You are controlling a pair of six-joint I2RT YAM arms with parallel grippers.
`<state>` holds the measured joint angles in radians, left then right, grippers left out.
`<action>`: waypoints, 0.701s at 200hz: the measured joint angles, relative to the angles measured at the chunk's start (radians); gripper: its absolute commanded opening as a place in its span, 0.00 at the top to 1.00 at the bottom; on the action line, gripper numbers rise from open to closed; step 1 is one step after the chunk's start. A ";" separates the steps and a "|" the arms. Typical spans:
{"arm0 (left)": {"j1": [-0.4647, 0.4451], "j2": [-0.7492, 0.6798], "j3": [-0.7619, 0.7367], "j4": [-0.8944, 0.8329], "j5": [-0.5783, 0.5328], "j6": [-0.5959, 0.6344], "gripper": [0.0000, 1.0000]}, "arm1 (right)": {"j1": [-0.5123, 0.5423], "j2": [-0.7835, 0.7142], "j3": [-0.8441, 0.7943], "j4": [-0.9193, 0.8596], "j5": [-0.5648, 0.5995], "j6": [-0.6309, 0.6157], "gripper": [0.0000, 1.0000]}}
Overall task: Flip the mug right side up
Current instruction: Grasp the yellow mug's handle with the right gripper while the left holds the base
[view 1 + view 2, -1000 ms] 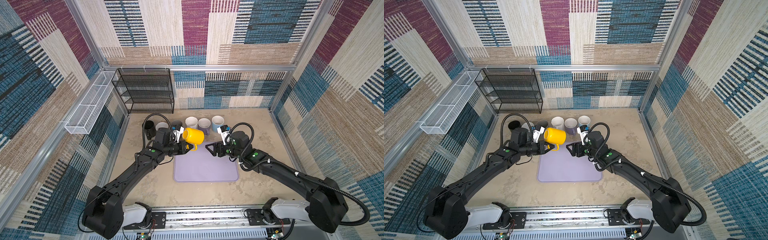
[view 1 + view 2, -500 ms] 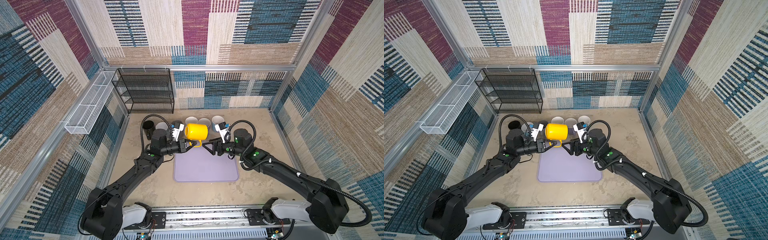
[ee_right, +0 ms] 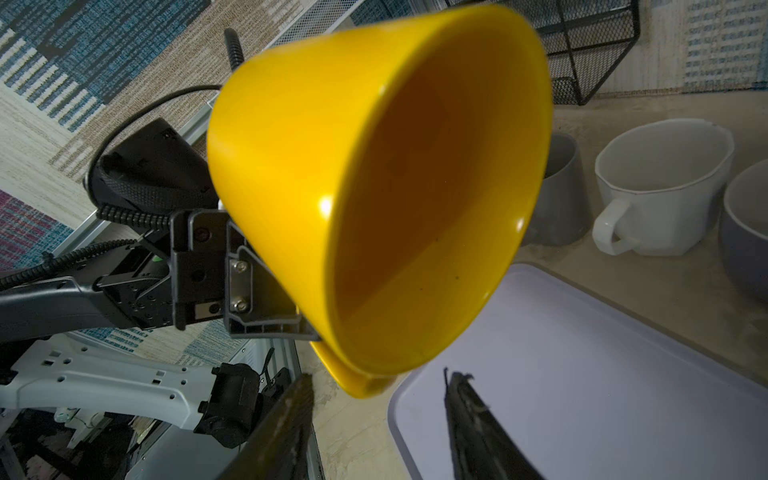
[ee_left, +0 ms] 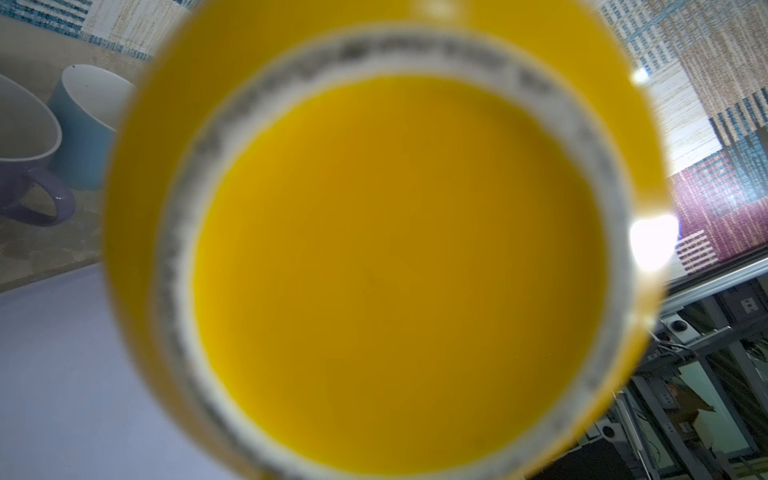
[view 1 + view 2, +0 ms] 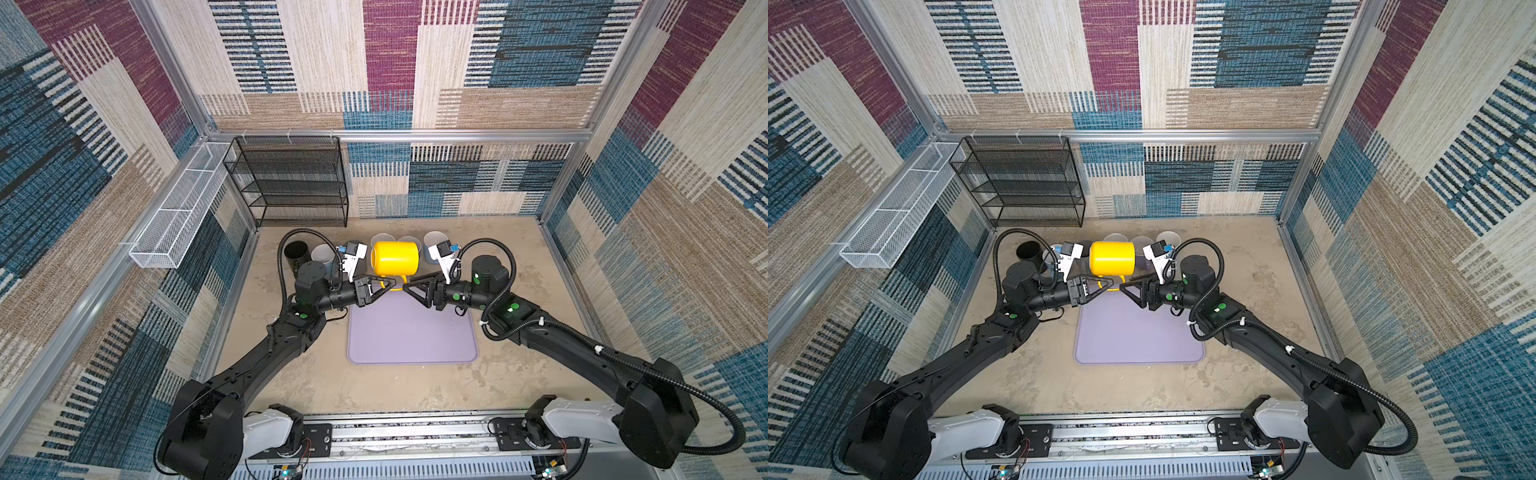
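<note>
In a top view my left fingers (image 5: 372, 286) are clamped on the handle (image 5: 398, 286) of the yellow mug (image 5: 394, 257). The mug hangs on its side above the far edge of the mat (image 5: 411, 332), clear of the desk (image 5: 374, 386). My right fingers (image 5: 419, 291) stand parted and empty just right of the handle. The left wrist view is filled by the mug's base. In the right wrist view its mouth faces my parted right fingers. I judge the flip half done. Next comes rolling it mouth-up, perhaps with a regrasp from the right, then setting it down.

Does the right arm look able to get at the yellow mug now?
Probably yes: the left gripper holds the yellow mug sideways, mouth facing the open right gripper, with nothing between them.
</note>
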<state>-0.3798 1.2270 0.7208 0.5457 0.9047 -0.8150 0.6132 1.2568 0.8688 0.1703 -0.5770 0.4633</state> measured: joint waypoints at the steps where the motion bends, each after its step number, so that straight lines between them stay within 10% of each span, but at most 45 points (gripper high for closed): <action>1: 0.000 0.000 -0.001 0.004 0.002 0.000 1.00 | 0.000 0.000 0.000 0.001 -0.001 0.000 0.49; 140: 0.000 0.000 -0.048 0.289 0.094 -0.098 1.00 | -0.006 0.020 -0.002 0.213 -0.132 0.142 0.61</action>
<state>-0.3794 1.2270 0.6727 0.8345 0.9985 -0.9131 0.6075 1.2766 0.8669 0.3836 -0.7086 0.6048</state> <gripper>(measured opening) 0.140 0.402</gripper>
